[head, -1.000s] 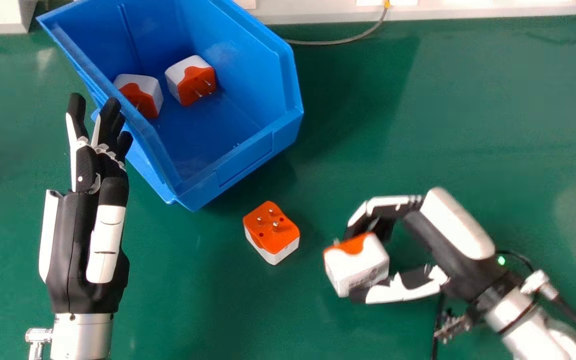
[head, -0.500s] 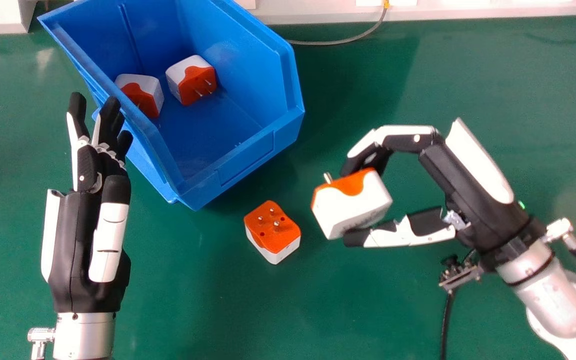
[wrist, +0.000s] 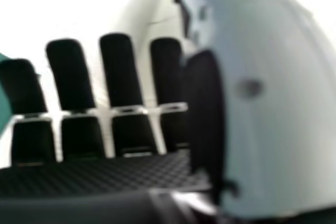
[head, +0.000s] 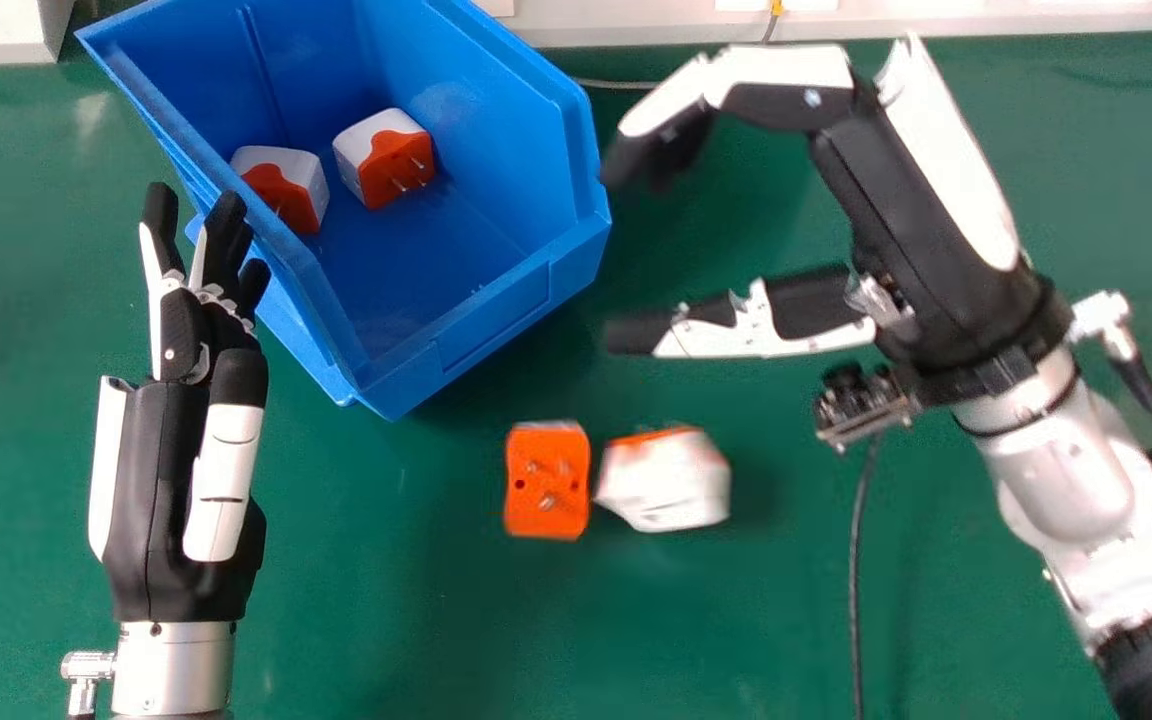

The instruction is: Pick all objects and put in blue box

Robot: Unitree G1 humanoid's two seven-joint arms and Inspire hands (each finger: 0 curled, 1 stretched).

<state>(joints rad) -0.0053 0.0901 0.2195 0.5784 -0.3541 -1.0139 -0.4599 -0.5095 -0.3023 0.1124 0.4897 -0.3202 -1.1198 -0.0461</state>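
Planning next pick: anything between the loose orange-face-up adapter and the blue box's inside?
Only the blue box's near wall. Nothing else visible stands between it and the orange-face-up adapter; the other loose adapter is off to its right.

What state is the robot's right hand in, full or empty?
Empty: in the head view, the right hand has nothing between its thumb and fingers, which stand apart.

A green surface (head: 416, 620) is spread below the right hand's fingers (head: 781, 68). Beyond them, it is bordered by a white ledge (head: 1036, 22), near which a thin grey cable (head: 616, 84) is laid. Past the left hand's fingers (head: 158, 212), light (head: 91, 112) is faintly reflected.
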